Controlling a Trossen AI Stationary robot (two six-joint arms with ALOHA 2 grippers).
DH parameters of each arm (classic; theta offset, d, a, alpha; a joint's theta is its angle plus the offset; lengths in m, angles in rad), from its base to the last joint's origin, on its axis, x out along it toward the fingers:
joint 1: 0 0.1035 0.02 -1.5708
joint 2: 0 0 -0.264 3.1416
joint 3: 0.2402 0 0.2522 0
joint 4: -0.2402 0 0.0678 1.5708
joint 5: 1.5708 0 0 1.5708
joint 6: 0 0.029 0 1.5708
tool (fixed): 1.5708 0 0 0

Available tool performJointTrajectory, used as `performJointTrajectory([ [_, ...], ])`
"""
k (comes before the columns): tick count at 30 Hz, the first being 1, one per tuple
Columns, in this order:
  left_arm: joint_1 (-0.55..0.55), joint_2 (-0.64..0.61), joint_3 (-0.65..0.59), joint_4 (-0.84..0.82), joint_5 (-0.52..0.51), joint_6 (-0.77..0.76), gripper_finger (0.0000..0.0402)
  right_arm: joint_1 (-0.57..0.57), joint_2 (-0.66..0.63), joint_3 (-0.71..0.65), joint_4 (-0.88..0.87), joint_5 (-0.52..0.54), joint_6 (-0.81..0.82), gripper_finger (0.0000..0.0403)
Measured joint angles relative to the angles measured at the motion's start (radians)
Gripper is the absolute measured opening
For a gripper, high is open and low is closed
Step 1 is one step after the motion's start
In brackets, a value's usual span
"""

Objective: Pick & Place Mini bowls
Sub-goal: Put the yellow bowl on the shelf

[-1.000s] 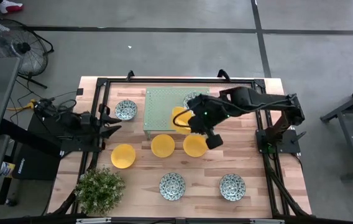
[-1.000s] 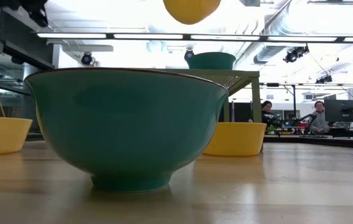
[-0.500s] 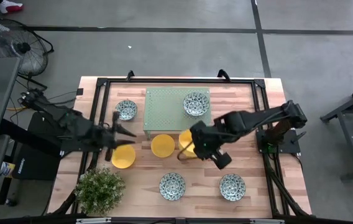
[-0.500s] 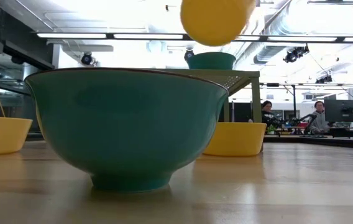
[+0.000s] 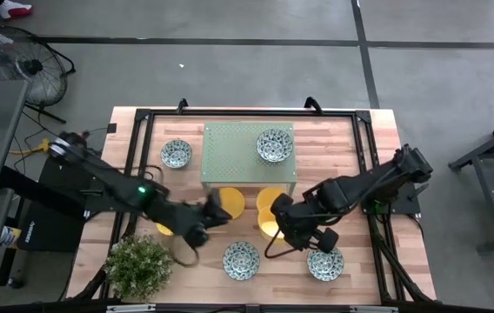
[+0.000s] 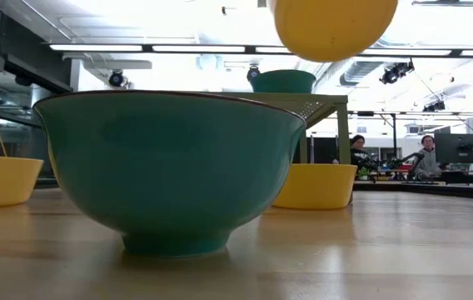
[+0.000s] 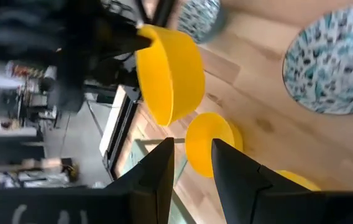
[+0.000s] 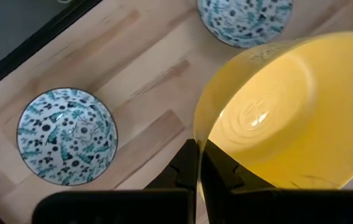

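2 arms crowd the table's front middle: your right gripper [image 8: 196, 163] pinches a yellow bowl's [image 8: 276, 118] rim in mid-air, while your left gripper [image 7: 192, 158] reaches in open. Keep them apart, or a knock could jar the thin rim hold loose.

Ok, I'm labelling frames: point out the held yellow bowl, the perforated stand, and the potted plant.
held yellow bowl [image 8: 276, 112]: right wrist view, inner wall.
perforated stand [image 5: 230, 148]: high view, bare top.
potted plant [image 5: 138, 261]: high view, foliage.
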Motion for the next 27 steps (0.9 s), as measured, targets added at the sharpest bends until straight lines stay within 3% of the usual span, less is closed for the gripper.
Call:
performJointTrajectory([
  [6, 0.006, 0.236, 0.223, -0.109, -0.029, 0.157, 0.0104, 0.031, 0.000, 0.000, -0.011, 0.009, -0.041, 0.0000],
  [12, 0.026, 0.377, 0.393, -0.190, -0.040, 0.184, 0.0104, 0.056, 0.000, 0.000, -0.022, 0.008, -0.067, 0.0000],
  [27, 0.089, 0.447, 0.452, -0.210, 0.077, 0.256, 0.0104, 0.084, 0.000, 0.000, -0.047, 0.038, -0.097, 0.0000],
])
